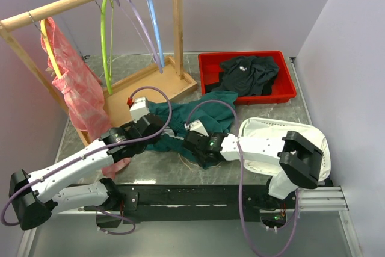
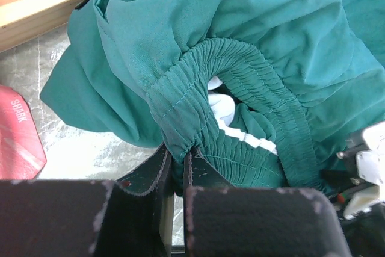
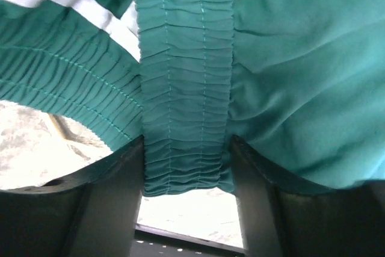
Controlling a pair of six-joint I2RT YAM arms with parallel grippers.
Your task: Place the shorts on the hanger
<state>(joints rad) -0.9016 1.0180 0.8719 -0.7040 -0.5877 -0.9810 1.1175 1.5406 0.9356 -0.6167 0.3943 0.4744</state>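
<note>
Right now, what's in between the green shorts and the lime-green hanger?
The wooden base of the clothes rack. In the top view it lies on the table between the shorts and the hanger, which hangs from the rack's rod.

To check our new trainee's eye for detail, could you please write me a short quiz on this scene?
1. True or false: the shorts already hang on the lime-green hanger.
2. Fill in the colour: the black garment lies in a ___ bin.
3. What does the left gripper pinch? A the hanger; B the shorts' waistband; C the black garment.
Key: 1 false; 2 red; 3 B.
</note>
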